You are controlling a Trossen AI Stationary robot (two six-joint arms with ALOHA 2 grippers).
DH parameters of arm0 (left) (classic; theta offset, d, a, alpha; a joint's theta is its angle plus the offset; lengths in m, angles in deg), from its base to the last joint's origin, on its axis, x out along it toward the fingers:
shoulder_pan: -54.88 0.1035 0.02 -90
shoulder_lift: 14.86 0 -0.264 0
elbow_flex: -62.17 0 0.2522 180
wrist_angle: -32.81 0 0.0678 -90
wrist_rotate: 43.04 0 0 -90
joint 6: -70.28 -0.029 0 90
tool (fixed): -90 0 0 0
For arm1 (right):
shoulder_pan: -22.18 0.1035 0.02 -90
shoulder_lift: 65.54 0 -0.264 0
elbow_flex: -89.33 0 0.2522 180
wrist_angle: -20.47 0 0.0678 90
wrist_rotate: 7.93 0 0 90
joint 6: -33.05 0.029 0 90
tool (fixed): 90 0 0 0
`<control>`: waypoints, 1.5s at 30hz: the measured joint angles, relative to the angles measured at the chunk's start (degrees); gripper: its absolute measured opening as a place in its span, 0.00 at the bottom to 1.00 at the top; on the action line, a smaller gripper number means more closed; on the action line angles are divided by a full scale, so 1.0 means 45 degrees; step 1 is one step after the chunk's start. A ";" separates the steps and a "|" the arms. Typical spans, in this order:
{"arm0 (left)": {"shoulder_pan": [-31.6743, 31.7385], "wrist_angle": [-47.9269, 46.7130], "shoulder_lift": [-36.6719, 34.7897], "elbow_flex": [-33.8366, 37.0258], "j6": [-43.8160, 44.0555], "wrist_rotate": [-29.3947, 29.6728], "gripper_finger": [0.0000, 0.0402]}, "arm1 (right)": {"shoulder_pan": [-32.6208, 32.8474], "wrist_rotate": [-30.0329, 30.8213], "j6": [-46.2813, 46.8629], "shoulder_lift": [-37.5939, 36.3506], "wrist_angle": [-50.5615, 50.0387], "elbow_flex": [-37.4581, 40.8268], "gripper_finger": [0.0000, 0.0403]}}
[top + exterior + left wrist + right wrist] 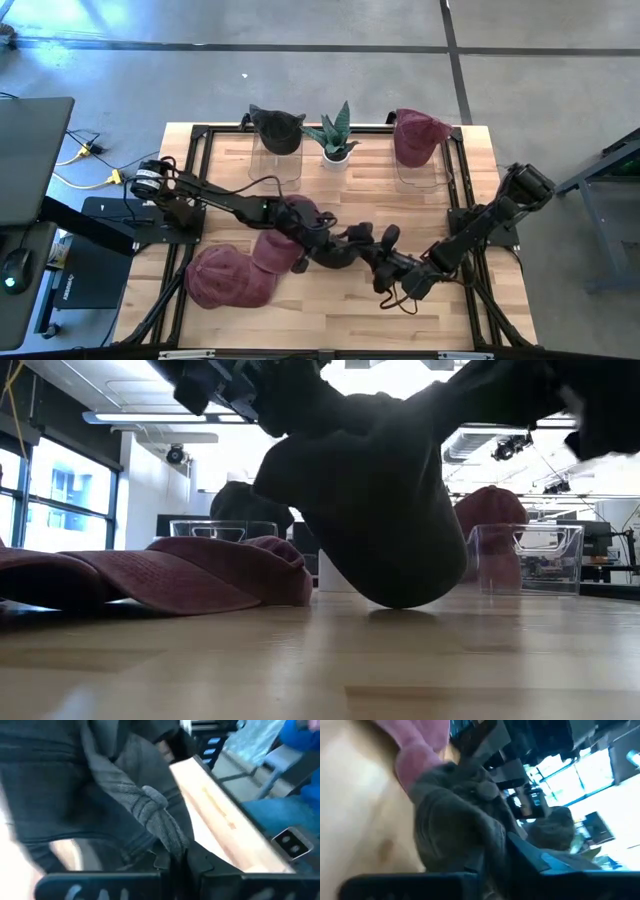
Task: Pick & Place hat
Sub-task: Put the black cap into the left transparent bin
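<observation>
Dark hat (pixel 385 500) (black fabric) pinched by left gripper (pixel 176 862), right gripper (pixel 492 865).

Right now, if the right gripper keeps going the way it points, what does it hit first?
The dark hat, which sits right at the right gripper. Beyond it, probably the maroon hats lying on the table; depth past the dark hat is unclear.

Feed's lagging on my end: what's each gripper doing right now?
Left gripper: shut on the dark hat.
Right gripper: at the same dark hat; open or shut cannot be told.
</observation>
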 joint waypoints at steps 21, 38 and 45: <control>-0.2826 -0.6596 -0.1221 -0.4036 -0.5704 0.2926 0.00 | 0.1226 -0.9029 0.6895 -0.4496 -0.2066 0.0000 0.74; -0.0485 -0.5829 -0.1232 -0.4170 -0.7960 0.6292 0.00 | 0.1412 -0.7923 0.6637 -0.4489 -0.2820 0.0000 0.74; 0.0114 -0.5800 -0.0108 -0.4168 -0.7804 0.3998 0.00 | 0.1410 -0.7917 0.7154 -0.4491 -0.3272 0.0000 0.74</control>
